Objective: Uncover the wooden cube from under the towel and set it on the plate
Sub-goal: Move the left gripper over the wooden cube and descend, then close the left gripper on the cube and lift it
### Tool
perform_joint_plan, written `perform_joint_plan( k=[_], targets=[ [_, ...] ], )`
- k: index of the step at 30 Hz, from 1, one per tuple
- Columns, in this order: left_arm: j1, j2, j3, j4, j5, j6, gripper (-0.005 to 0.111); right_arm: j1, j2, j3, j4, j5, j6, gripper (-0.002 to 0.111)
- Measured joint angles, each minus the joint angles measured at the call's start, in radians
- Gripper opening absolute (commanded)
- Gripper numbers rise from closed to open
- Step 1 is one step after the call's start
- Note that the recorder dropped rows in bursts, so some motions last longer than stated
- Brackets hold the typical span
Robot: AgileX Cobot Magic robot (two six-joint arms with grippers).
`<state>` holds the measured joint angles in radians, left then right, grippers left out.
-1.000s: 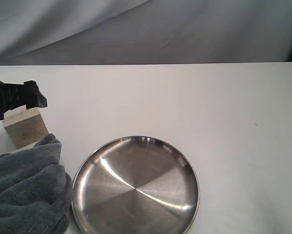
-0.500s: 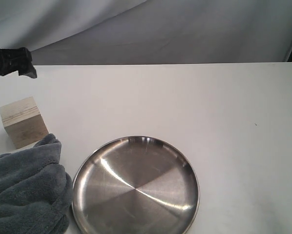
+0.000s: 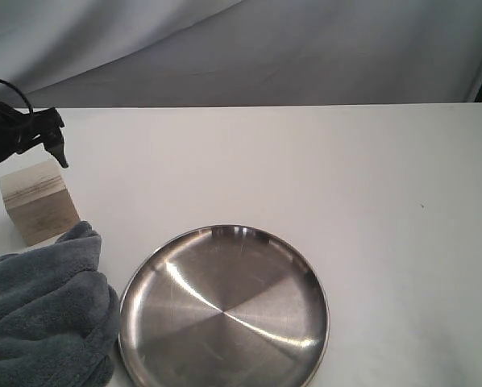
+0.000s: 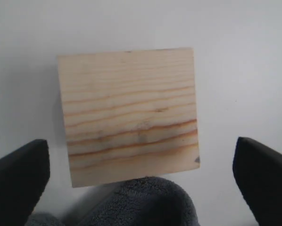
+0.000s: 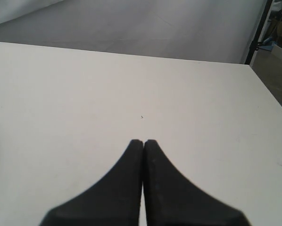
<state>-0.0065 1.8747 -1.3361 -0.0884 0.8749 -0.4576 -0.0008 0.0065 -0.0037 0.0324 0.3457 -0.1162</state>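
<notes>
With the cube (image 3: 38,201) uncovered, my left gripper (image 4: 141,143) hangs wide above it; next I lower, pinch, and carry it to the plate (image 3: 223,310) at its four o'clock.

Setting: a robotics test bench in a lab-type room. Indicators: a plain white table (image 3: 370,161), a grey cloth backdrop (image 3: 305,48) draped behind it, a black stand (image 5: 259,33) beside the table's far corner, and the robot's black right gripper (image 5: 143,141) over the tabletop.
</notes>
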Motion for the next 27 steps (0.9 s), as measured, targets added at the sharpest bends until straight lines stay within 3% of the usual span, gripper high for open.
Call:
perform_joint_plan(
  k=[27],
  targets=[
    [0.0, 0.126, -0.002, 0.0, -0.085, -0.002, 0.104, 0.0, 0.0, 0.0, 0.0, 0.0, 0.0, 0.0]
  ],
)
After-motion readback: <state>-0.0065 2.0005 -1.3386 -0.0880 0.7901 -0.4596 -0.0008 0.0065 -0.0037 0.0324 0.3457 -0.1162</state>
